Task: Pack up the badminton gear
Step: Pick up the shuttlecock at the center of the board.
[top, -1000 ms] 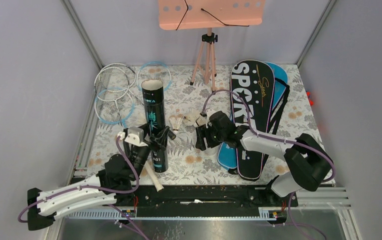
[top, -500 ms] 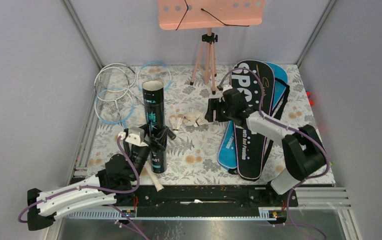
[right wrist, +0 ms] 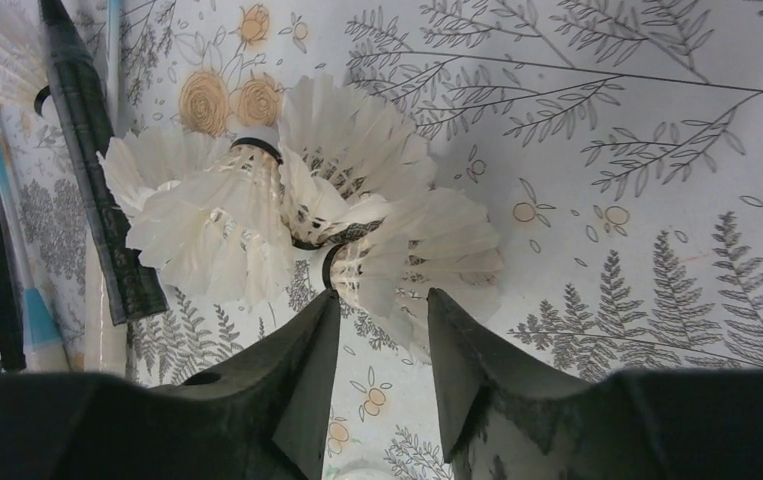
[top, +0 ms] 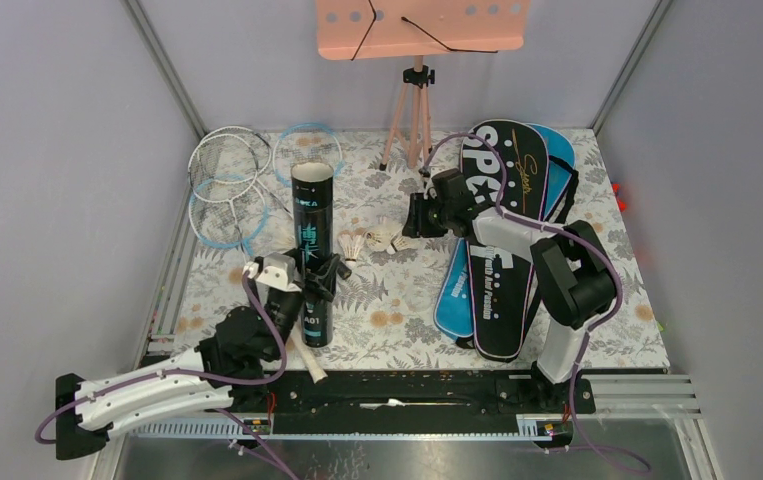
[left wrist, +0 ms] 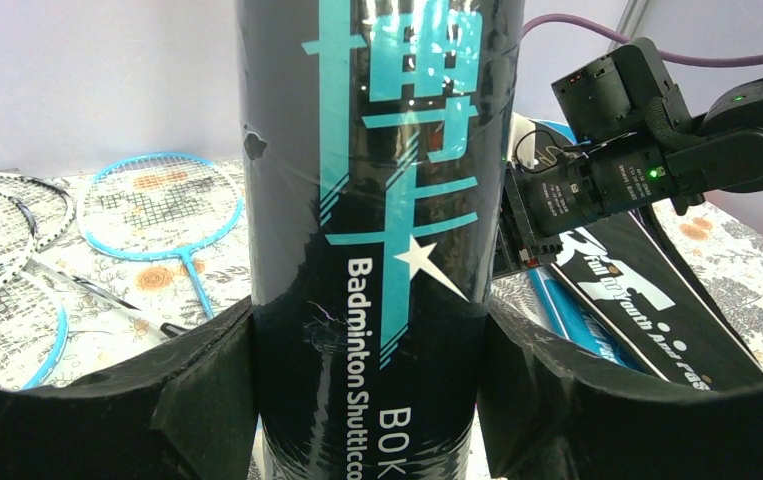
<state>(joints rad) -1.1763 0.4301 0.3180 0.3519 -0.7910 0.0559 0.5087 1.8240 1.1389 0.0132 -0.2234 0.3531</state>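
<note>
My left gripper (top: 302,285) is shut on the black tube (top: 311,250), which stands upright with its open end up. In the left wrist view the tube (left wrist: 377,200) fills the gap between both pads, with my left gripper (left wrist: 367,340) round it. My right gripper (top: 412,215) is open just right of a cluster of white shuttlecocks (top: 372,240). In the right wrist view its tips (right wrist: 382,300) reach the feathers of the nearest shuttlecock (right wrist: 417,250) without closing on it. Several rackets (top: 232,175) lie at the back left. The black SPORT bag (top: 497,280) lies on the blue bag (top: 557,160) at the right.
The pink perforated board (top: 422,25) on its tripod (top: 412,120) stands at the back centre. A black racket handle (right wrist: 97,180) lies beside the shuttlecocks. A pale racket handle (top: 302,355) lies by the left arm. Grey walls close in left, right and back.
My right gripper has moved from the middle of the table toward the back, then a little left up to the shuttlecocks. The left gripper and tube have shifted slightly right.
</note>
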